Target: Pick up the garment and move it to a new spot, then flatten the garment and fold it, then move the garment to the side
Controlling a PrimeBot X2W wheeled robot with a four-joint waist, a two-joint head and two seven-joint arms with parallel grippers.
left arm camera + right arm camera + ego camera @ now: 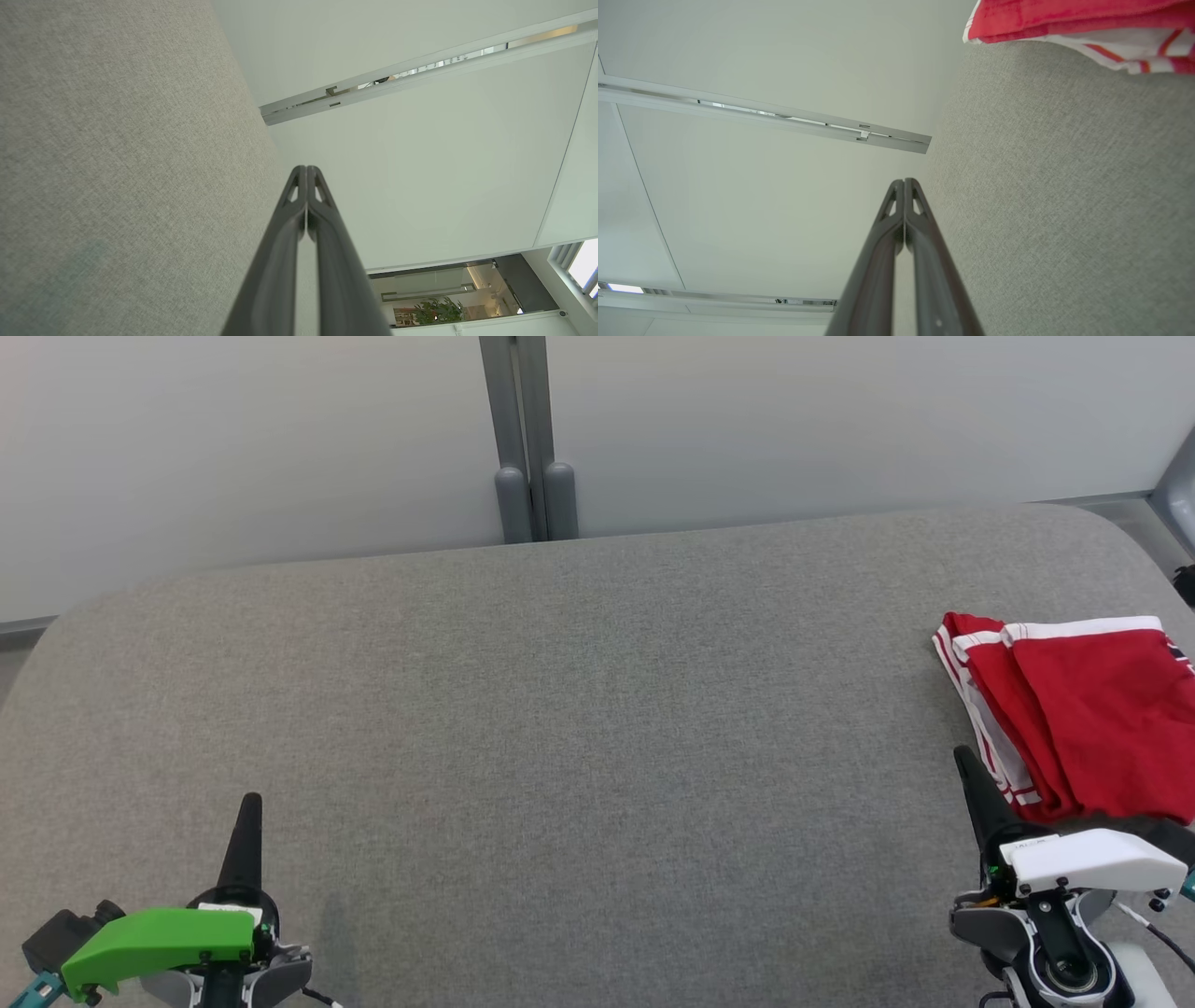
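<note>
Garment point(1088, 709) of red cloth with white striped trim, folded into a compact stack, lying at the far right of a wide grey woven-fabric tabletop point(560, 709), partly cut off by the head view's right edge. Left gripper point(250, 803), two long dark fingers under a green housing, low at the left, pressed together on nothing, well apart from the garment. Right gripper point(963, 761), same dark fingers under a white housing, likewise pinched together and empty, tip just beside the stack's near left edge, with a strip of bare grey cloth between them in the right wrist view.

Judged from the layout: folding done, garment at the side, probably little left but to finish cleanly. To do that well: draw the right fingers off low and straight, clear of the striped hem, without nudging the stack or loosening the fold.
</note>
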